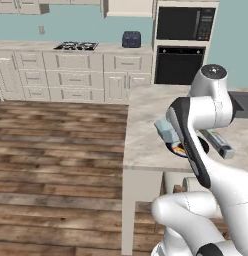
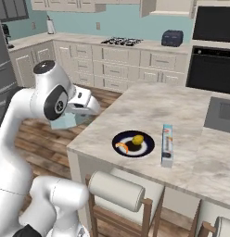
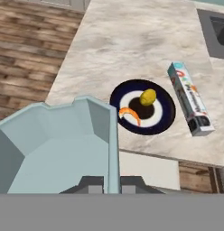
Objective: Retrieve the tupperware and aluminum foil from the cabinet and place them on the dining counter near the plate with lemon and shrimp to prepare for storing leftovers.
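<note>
Fingers (image 3: pixel 107 184) clamped on the near wall of the pale blue tupperware (image 3: pixel 55 144), carried short of the table (image 3: pixel 132 40) edge, plate with lemon and shrimp (image 3: pixel 142 107) and aluminum foil (image 3: pixel 189 98) ahead, foil apparently already delivered.

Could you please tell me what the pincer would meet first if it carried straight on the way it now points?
Shut on the wall of the pale blue-grey plastic tub, the pincer points down at the beige veined marble island top. Going on, the tub would probably land near the island's edge, just short of the round dark plate; depth is unclear.
</note>
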You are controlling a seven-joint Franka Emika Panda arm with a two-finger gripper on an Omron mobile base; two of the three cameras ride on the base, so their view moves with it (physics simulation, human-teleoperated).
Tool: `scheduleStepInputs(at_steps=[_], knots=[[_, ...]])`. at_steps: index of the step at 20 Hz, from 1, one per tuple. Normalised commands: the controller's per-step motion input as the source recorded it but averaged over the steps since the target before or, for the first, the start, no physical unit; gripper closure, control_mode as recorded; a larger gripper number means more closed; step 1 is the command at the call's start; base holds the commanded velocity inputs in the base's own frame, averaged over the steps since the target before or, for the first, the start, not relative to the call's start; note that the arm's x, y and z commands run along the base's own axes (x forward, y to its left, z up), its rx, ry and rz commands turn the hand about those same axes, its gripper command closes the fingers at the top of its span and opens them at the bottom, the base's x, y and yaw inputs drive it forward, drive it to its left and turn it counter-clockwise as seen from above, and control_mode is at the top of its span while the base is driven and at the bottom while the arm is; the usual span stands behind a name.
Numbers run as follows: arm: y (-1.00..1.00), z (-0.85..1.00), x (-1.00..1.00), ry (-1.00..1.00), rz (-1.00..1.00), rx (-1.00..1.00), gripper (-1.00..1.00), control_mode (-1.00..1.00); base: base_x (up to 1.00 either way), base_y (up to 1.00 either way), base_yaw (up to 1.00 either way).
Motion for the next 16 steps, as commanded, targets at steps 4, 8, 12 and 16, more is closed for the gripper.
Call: scheduleStepInputs(at_steps=[4,8,12,16], knots=[[0.0,-0.71,0.57,0.01,0.12,0.0,1.0,-1.0,0.0,0.0,0.0],[0.0,-0.66,0.41,0.0,0.11,0.0,1.0,-1.0,0.0,0.0,0.0],[0.02,-0.53,0.39,0.0,0.08,0.0,1.0,-1.0,0.0,0.0,0.0],[0.0,-0.33,0.22,-0.02,0.01,0.0,1.0,-1.0,0.0,0.0,0.0]])
